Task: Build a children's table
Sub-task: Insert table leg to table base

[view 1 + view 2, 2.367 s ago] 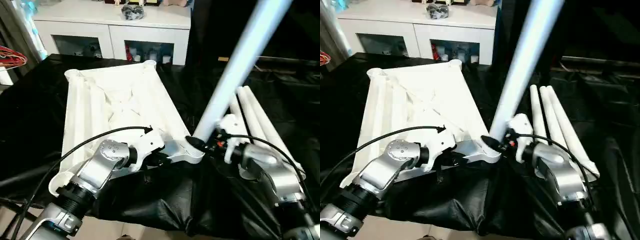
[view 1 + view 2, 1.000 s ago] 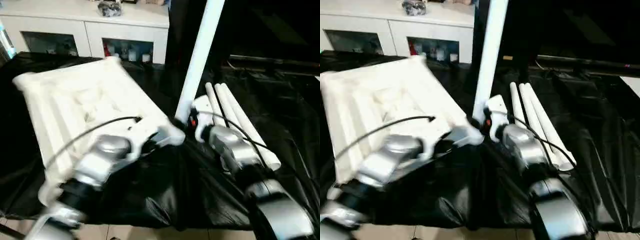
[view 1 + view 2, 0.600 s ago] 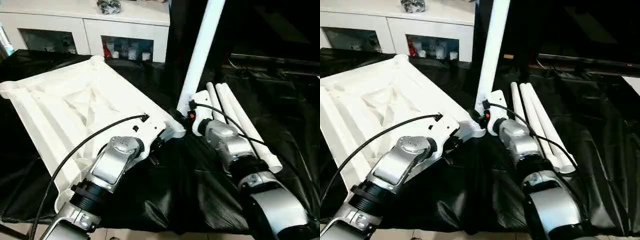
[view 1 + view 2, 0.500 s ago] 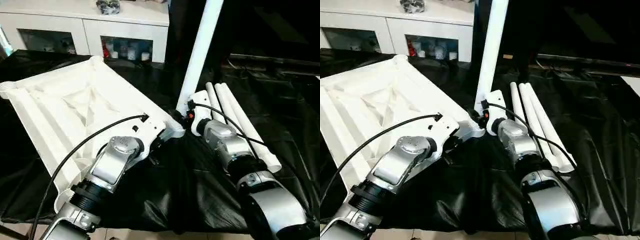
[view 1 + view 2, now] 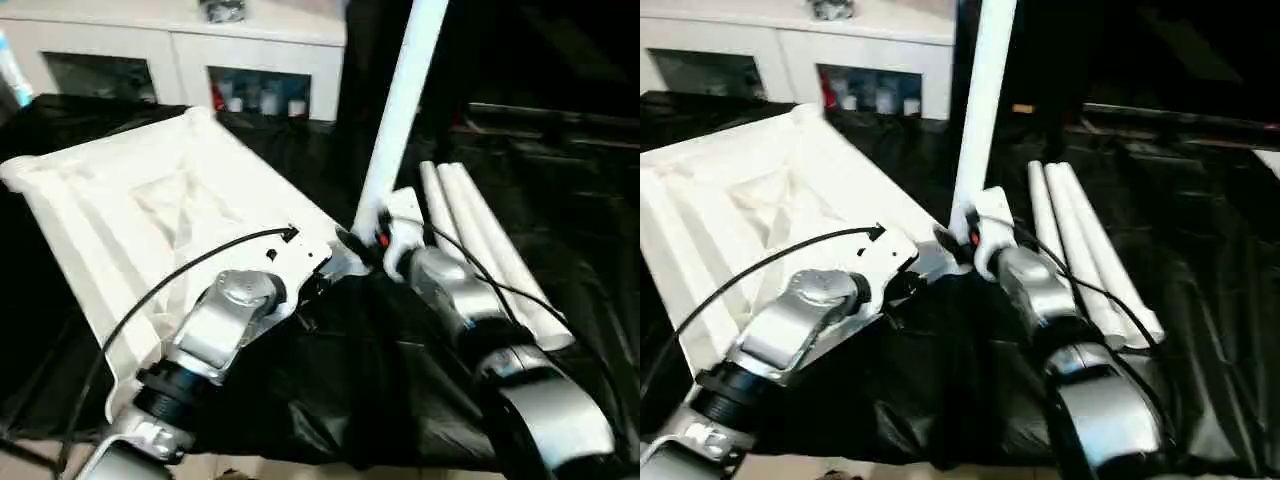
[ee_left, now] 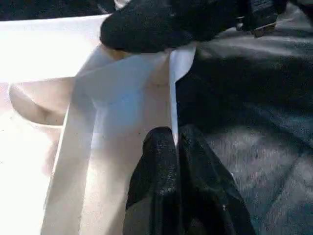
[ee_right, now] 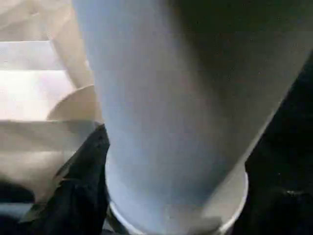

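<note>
White plastic makes up the rectangular top [image 5: 170, 215] of the children's table, which lies ribbed underside up on the black-covered surface [image 5: 590, 250], with round sockets at its corners. The left jaws [image 6: 175, 147] are pinched shut on a thin upright rim at the near right corner of that top, the two black fingers [image 6: 159, 166] pressed together with the white edge between them. Just beyond those jaws, at the same corner, a long tapered white tubular leg [image 5: 400, 105] stands nearly upright, its wide lower end at the corner socket. The right jaws [image 5: 962, 238] sit at the base of this leg, with one black finger [image 7: 80, 181] visible beside the tube's round lower rim; the pictures do not settle whether these jaws clamp the leg or stand loose around it. To the right of the right jaws, three more white tubular legs [image 5: 1090, 250] lie side by side on the black cover, touching one another. Beyond the top stands a white cabinet [image 5: 180, 50] with glass doors.
</note>
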Controlling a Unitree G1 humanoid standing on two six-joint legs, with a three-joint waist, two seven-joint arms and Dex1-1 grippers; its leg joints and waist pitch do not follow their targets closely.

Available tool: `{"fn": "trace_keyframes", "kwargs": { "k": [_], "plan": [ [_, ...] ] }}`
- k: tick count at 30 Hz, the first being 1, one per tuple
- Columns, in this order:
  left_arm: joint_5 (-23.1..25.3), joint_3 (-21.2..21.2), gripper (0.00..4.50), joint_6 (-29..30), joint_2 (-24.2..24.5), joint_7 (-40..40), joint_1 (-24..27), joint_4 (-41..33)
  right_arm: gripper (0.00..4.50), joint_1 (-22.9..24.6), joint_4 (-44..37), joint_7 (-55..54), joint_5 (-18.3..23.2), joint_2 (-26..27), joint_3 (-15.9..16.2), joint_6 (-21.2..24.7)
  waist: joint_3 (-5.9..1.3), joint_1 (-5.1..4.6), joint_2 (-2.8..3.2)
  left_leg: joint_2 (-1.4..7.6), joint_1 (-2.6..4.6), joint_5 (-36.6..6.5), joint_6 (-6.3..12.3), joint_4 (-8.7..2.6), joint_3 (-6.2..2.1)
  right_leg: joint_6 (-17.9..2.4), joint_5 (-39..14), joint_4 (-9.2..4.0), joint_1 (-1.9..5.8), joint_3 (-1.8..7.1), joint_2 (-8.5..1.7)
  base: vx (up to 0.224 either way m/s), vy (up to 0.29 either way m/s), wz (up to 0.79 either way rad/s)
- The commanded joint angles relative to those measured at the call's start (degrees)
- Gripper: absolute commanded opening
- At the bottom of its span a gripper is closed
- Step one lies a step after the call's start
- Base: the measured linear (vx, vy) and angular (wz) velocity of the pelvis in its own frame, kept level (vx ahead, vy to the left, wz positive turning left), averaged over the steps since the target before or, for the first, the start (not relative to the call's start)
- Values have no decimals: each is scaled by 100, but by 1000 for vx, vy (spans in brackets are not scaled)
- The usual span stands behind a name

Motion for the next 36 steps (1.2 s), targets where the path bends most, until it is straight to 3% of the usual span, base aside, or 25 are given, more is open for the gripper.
{"fn": "trace_keyframes", "kwargs": {
  "k": [1, 3, 9, 17, 26, 36],
  "plan": [
    [-237, -62, 0, -458, 80, -475, -23, -452, 363, 187, -249, 382, -74, -356, 51, 62, -459, 26, 65, 329, 179, -458, 446, -325, -129, -1752, 833, -295, 309, 233, -387, 0, 0, 0],
    [-297, -103, 0, -532, 155, -683, 6, -462, 363, 297, -422, 649, -105, -488, 143, 21, -449, 102, 73, 343, 193, -507, 460, -325, -125, -1712, 715, -297, 302, 237, -392, 0, 0, 0],
    [-398, -330, 0, -1138, 529, -1475, 38, -348, 363, 855, -1264, 1891, 68, -1038, 276, 89, -433, 172, 131, 348, 208, -761, 340, -339, -140, -1623, 402, -322, 300, 240, -390, 0, 0, 0],
    [-395, -493, 0, -1707, 849, -2157, 25, 24, 363, 1427, -2201, 2881, 207, -1534, 483, 198, -418, 188, 129, 341, 198, -980, 252, -354, -149, -1510, 24, -367, 296, 240, -386, 0, 0, 0],
    [-398, -489, 0, -1983, 923, -2319, -21, 263, 287, 1625, -2550, 2984, 201, -1525, 533, 394, -424, 140, 138, 340, 199, -1029, 227, -353, -154, -1598, -91, -369, 287, 237, -391, 0, 0, 0],
    [-297, -338, 0, -1975, 830, -1999, 65, 372, 275, 1706, -2572, 2685, 130, -1302, 492, 547, -425, 141, 106, 338, 192, -913, 262, -341, -145, -1582, -138, -359, 280, 239, -402, 0, 0, 0]
  ]
}}
